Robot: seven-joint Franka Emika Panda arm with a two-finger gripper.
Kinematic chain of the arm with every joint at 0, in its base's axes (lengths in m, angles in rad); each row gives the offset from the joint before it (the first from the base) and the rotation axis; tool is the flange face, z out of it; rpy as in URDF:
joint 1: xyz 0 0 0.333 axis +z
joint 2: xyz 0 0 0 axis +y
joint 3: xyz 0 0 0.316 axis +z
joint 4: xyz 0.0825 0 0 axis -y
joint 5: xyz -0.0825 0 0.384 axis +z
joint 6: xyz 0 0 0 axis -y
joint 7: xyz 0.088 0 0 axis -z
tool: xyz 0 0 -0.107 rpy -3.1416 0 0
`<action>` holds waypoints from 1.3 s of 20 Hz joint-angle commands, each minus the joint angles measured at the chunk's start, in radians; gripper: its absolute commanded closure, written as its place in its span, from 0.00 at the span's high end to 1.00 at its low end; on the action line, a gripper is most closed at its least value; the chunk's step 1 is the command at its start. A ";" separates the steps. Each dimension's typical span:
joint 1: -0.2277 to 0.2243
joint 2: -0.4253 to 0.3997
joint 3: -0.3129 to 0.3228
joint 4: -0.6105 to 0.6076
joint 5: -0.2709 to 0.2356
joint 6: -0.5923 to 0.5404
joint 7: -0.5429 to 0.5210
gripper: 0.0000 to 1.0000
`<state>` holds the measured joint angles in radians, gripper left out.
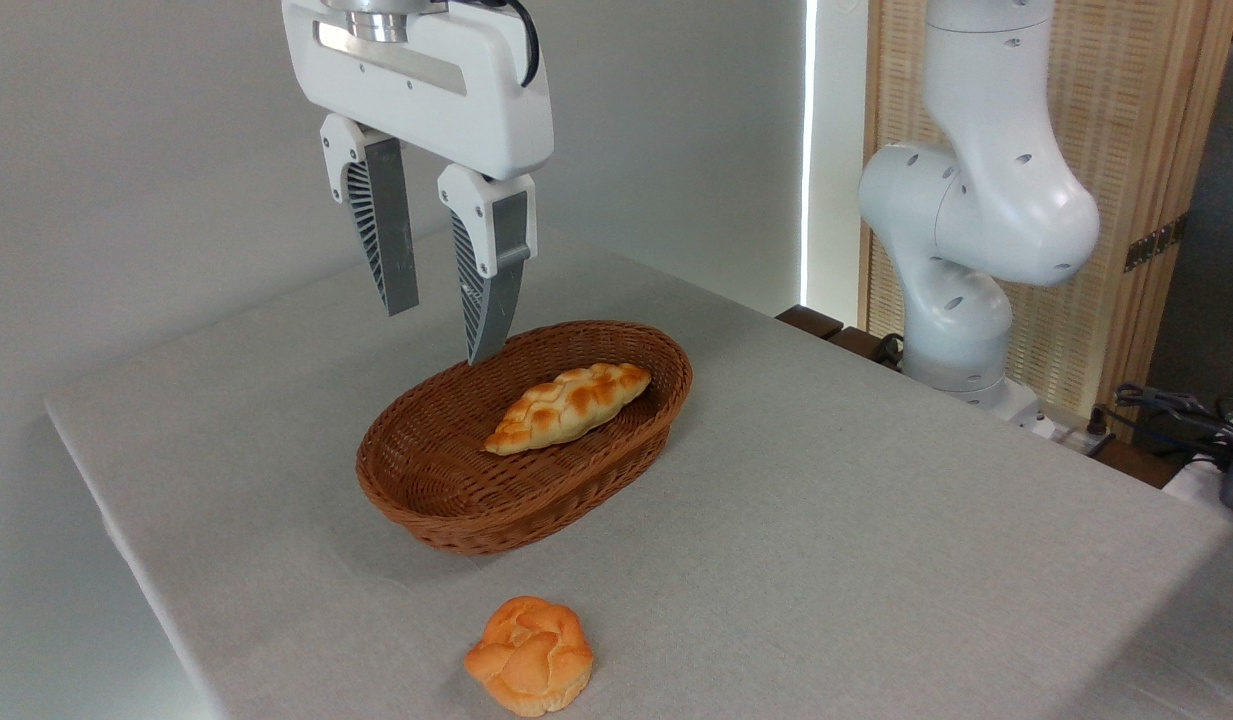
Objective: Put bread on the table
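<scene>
the bread [568, 405], a braided loaf with pointed ends and toasted brown patches, lies inside the brown oval wicker basket [446, 500] at the centre of the frame. it rests toward the basket's right half, slanting from lower left to upper right, with its right tip close to the far rim. the basket sits on the desk [876, 520], which is covered in light grey cloth and fills most of the lower frame.

the gripper [441, 320] hangs in the upper left of the frame, pointing downward, above and just behind the basket's left far rim. its jaws stand apart with a clear gap between them and hold nothing; the ribbed grey fingers [386, 240] are well above the bread and touch neither it nor the basket.

a small round orange knotted bun [529, 655] sits on the desk at the bottom centre of the frame, in front of the basket and apart from it.

the white arm base [966, 230] rises at the upper right, beside the desk's far edge, before a slatted wooden panel [1156, 150].
</scene>
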<state>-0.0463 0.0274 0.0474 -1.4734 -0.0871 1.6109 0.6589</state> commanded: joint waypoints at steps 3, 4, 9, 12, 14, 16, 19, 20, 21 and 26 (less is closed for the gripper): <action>-0.004 -0.003 0.009 0.005 -0.019 -0.028 0.011 1.00; -0.004 -0.003 0.009 0.007 -0.020 -0.026 0.011 1.00; -0.004 -0.003 0.011 0.004 -0.022 -0.029 0.010 1.00; -0.004 -0.003 0.011 0.005 -0.042 -0.029 0.010 1.00; -0.004 -0.003 0.011 0.004 -0.042 -0.029 0.010 1.00; -0.004 -0.003 0.009 0.004 -0.045 -0.029 0.011 1.00; -0.007 0.000 -0.015 -0.002 -0.049 -0.031 0.011 1.00; -0.006 0.000 -0.020 -0.004 -0.048 -0.035 0.013 1.00; -0.009 0.003 -0.032 -0.004 -0.036 -0.037 0.013 1.00; -0.018 -0.065 -0.106 -0.141 -0.036 0.010 0.013 1.00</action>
<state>-0.0606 0.0301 -0.0336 -1.5026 -0.1197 1.5918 0.6616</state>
